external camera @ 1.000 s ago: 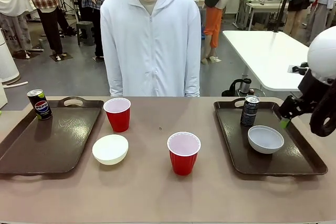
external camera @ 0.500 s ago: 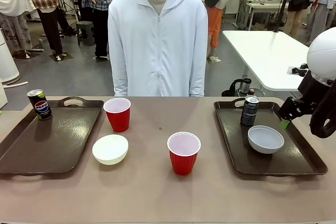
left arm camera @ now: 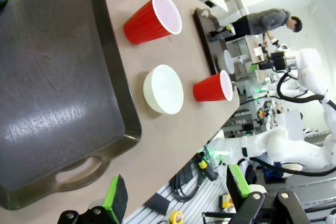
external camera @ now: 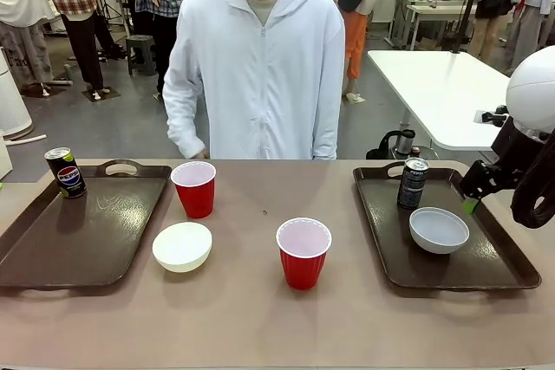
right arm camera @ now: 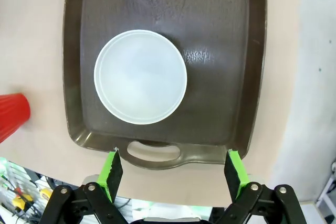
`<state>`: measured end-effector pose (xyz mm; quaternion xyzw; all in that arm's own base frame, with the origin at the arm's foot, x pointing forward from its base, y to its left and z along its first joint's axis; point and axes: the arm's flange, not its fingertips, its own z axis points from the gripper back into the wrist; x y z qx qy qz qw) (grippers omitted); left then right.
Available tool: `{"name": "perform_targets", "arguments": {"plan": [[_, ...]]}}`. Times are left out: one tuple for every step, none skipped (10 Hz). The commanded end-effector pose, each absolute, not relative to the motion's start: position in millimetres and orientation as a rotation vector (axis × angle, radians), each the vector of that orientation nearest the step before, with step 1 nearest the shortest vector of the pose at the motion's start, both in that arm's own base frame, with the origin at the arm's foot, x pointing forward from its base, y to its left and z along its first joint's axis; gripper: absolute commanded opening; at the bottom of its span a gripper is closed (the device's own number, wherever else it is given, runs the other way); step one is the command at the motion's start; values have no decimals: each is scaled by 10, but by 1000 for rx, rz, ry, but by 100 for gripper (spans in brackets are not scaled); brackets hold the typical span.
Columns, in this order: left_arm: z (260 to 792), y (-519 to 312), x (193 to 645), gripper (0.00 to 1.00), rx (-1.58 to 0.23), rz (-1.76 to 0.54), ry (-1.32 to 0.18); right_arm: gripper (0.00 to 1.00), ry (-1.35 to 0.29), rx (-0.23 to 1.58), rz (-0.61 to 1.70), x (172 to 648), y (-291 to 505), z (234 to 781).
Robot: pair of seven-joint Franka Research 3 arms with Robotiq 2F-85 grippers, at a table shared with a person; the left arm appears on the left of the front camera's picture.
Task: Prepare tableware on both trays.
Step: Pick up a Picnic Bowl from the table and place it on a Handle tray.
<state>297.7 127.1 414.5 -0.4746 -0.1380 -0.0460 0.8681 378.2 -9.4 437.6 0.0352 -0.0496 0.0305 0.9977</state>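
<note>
The left tray (external camera: pixel 87 231) carries a dark can (external camera: pixel 65 172) at its far corner. One red cup (external camera: pixel 195 188) and the cream bowl (external camera: pixel 182 246) stand on the table beside it, and the second red cup (external camera: pixel 303 253) stands mid-table. On the right tray (external camera: pixel 486 257) are the other can (external camera: pixel 413 183) and the pale bowl (external camera: pixel 439 230). My right gripper (right arm camera: pixel 172 169) hangs open above that tray's near handle, with the pale bowl (right arm camera: pixel 140 76) below it. My left gripper (left arm camera: pixel 176 195) is open over the left tray's (left arm camera: pixel 52 93) outer end, holding nothing.
A person in a white zip jacket (external camera: pixel 256 67) stands at the table's far edge, with one hand near the far red cup. My right arm (external camera: pixel 529 145) hangs over the table's right edge. Bare tabletop (external camera: pixel 260 318) lies between and in front of the trays.
The person has shifted slightly to the right and swung one arm outward toward the table. Both arms and all tableware stay where they were.
</note>
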Motion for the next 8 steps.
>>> {"name": "perform_targets", "arguments": {"plan": [[4145, 1271, 2977, 100, -993, -96, -289, 100, -99, 70, 61, 3782, -94, 4375], [4462, 1195, 3072, 100, -920, -131, -268, 100, -66, 188, 77, 3548, -268, 4602], [4792, 1085, 3217, 100, -801, -138, -221, 100, -65, 314, 55, 3428, -530, 4854], [5036, 985, 3342, 100, -720, -158, -186, 100, -78, 397, 33, 3425, -807, 5032], [5221, 863, 3428, 100, -629, -198, -175, 100, -64, 492, 40, 3463, -1070, 5172], [5365, 708, 3509, 100, -560, -235, -160, 100, -82, 568, 38, 3515, -1337, 5293], [5468, 475, 3606, 100, -483, -266, -130, 100, -122, 620, 4, 3581, -1645, 5413], [5520, 250, 3692, 100, -423, -289, -97, 100, -143, 680, -31, 3650, -1892, 5477]]}}
